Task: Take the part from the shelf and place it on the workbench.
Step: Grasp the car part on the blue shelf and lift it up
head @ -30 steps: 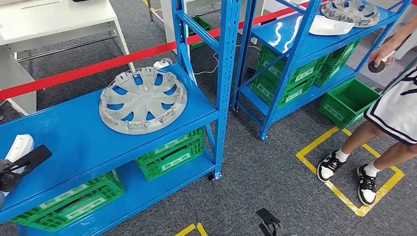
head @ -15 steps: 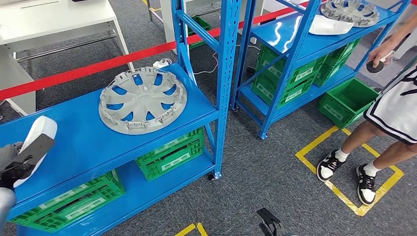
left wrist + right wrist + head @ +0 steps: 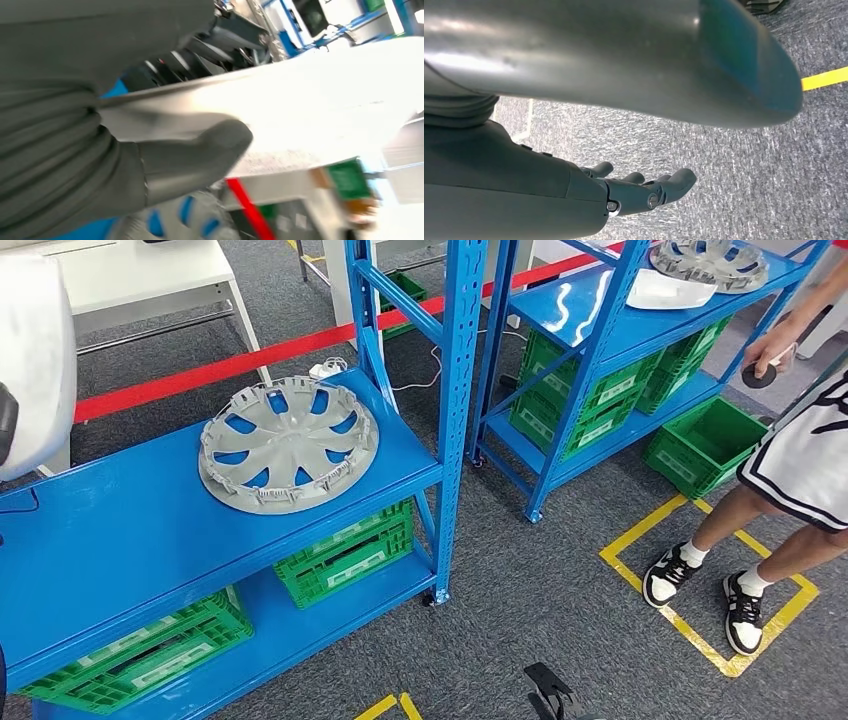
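The white part [image 3: 35,350] is up off the blue shelf [image 3: 150,520]. It's smooth and curved. The left hand [image 3: 150,165] holds it.

White part [image 3: 35,350] is chopped off by the left edge in the head view, so can't get its full shape. Left wrist view it's [image 3: 320,105] blown out and blurry, no surface detail. Left robot hand [image 3: 165,165] is mostly cover and thumb there; the part hides the fingers, grip can't be made out beyond the thumb pressed on it. Person [image 3: 800,460] cut off by the right edge, just legs, shorts and a hand w/ some small dark thing [image 3: 757,375], too small to tell what. Right robot hand [image 3: 639,192] partly hidden behind its own arm, fingertips showing. White surface [image 3: 150,280] cropped at the top edge.
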Controlling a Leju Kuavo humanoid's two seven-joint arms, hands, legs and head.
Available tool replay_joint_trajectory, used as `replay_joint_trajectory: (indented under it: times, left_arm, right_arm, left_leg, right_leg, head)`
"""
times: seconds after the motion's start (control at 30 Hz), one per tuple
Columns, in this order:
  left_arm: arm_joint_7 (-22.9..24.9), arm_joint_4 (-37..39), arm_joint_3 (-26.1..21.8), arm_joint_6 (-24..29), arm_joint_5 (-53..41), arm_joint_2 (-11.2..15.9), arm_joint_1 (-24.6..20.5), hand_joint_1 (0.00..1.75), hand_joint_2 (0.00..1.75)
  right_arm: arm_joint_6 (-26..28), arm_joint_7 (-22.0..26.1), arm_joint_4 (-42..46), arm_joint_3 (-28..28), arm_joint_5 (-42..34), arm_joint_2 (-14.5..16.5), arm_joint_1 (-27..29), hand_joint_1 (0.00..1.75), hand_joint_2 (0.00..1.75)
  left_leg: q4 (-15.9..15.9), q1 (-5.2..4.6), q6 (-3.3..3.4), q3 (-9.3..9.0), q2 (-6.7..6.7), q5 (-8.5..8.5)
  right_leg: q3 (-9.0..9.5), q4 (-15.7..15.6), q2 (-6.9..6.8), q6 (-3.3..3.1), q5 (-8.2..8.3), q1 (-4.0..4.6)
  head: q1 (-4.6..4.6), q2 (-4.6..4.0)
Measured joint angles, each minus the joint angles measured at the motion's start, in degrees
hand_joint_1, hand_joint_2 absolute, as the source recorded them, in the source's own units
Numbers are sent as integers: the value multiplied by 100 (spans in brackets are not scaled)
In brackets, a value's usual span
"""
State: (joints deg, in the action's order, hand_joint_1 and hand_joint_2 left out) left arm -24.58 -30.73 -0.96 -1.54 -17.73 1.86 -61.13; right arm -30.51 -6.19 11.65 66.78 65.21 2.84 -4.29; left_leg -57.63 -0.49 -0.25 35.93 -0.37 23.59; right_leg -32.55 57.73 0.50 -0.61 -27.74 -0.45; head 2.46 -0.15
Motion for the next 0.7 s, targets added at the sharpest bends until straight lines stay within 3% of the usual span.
replay_joint_trajectory:
  times: [0.2,0.4,0.63,0.7]
  left_arm:
    - [17,-1016,61,-309,1329,95,249,175,175]
    - [91,-1560,278,-352,1655,251,502,175,175]
    - [173,-1572,635,-497,1843,326,525,175,175]
    - [183,-1577,751,-504,1860,291,526,175,175]
  right_arm:
    - [0,-39,0,6,31,0,4,0,0]
    - [0,-22,0,6,54,0,6,0,0]
    - [0,11,0,36,-37,11,18,0,0]
    - [0,5,0,65,-73,16,30,0,0]
  left_leg:
    - [5,2,-1,0,-1,0]
    - [1,0,2,1,-4,3]
    - [12,-30,108,-11,2,-4]
    - [85,2,151,-30,22,-58]
  right_leg:
    - [0,0,-5,-3,-2,2]
    - [0,-3,-5,0,-3,0]
    - [18,-4,-9,106,-11,-49]
    - [-87,243,-11,128,-214,-41]
  head:
    - [0,0]
    - [1,0]
    - [-1,0]
    - [13,0]
